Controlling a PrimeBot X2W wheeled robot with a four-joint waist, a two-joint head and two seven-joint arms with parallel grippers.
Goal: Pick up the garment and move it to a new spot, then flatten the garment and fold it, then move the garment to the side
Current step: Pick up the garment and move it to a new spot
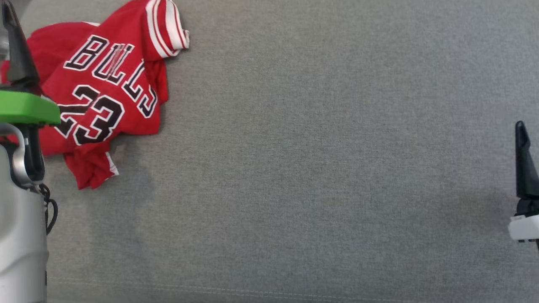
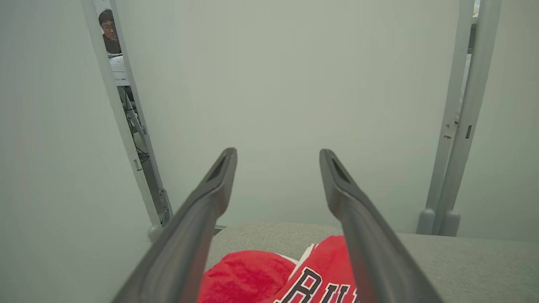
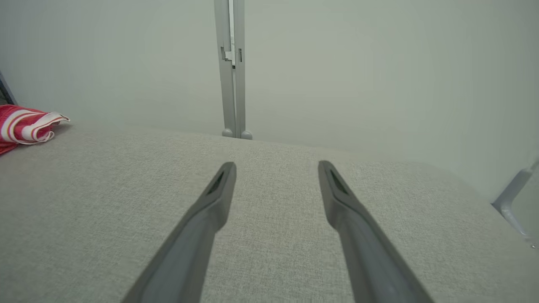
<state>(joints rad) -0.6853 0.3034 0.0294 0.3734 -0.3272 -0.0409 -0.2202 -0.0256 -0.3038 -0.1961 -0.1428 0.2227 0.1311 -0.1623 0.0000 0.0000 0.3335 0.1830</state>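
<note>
At the near left of the head view stands the pale forearm [image 1: 21,235] of the left arm, with a dark cable [image 1: 50,210] looping beside it and a green block [image 1: 25,107] above it. The left gripper [image 2: 278,156] reaches forward from there. Its jaws stand wide apart with nothing between them, and its dark fingers [image 2: 210,198] point over the cloth toward the wall beyond. The right gripper [image 3: 277,168] sits at the right edge of the head view, over bare table. Its jaws are also spread wide and hold nothing.

The table [image 1: 316,168] is covered in grey woven fabric, with a stitched seam running along its near edge. Most of it lies bare between the two arms.

The garment is a red basketball jersey [image 1: 105,84], which lies crumpled at the far left of the table, under and just beside the left gripper and well apart from the right one. Its printed side faces up, showing the black, white-edged letters BULLS above the number 23, both rumpled by folds. A red-and-white striped trim [image 1: 166,27] curls up at its far end, and a small flap of red cloth trails toward the near side. In the right wrist view that striped trim shows at the far left.

Beyond the table stand pale partition panels [image 2: 294,84] joined by grey posts [image 3: 232,67]. Through a narrow gap between two panels in the left wrist view, a person [image 2: 107,29] is seen far off.
</note>
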